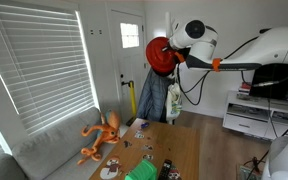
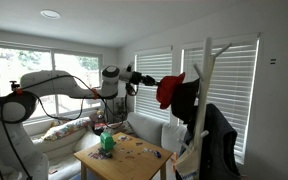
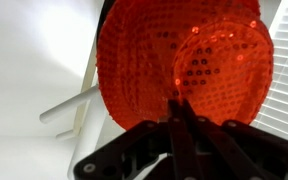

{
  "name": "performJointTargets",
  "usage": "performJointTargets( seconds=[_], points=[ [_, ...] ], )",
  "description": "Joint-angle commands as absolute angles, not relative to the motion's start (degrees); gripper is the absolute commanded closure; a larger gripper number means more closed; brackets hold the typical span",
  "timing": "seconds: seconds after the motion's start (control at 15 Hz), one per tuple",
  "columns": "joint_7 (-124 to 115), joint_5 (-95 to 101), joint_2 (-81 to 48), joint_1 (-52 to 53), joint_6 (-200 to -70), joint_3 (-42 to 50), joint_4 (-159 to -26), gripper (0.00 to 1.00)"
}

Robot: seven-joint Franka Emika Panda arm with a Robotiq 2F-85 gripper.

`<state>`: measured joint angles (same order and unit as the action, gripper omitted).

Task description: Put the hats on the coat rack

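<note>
The red hat (image 3: 179, 60), covered in sequins, fills the wrist view; my gripper (image 3: 179, 118) is shut on it. In both exterior views I hold the red hat (image 1: 160, 55) (image 2: 169, 90) high up against the white coat rack (image 2: 206, 75), whose pegs (image 3: 69, 107) show just behind the hat. The black hat (image 2: 187, 100) hangs on the rack right beside the red one. My gripper (image 2: 144, 78) reaches in from the side.
A wooden table (image 1: 184, 150) holds a green thing (image 2: 107, 143) and small items. An orange plush toy (image 1: 102, 135) lies on the grey couch (image 1: 44, 150). Dark clothes (image 2: 219, 140) hang low on the rack. Blinds cover some of the windows (image 1: 34, 60).
</note>
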<state>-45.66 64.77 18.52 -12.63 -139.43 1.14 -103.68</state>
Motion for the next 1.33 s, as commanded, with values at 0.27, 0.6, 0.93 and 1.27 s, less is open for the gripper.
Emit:
performJointTargets(
  seconds=[0.27,0.6,0.93,1.27],
  points=[
    [-47.1,66.05,18.44,-11.43,-139.07,2.18,-104.03,0.95],
    [-48.66,65.73,17.92,-11.35,-140.99,3.14,-104.17,0.99],
    [-48.55,66.91,18.24,-11.98,-141.76,4.27,-105.29,0.99],
    [-49.78,67.39,18.16,-12.09,-145.55,5.57,-106.91,0.99]
  ],
)
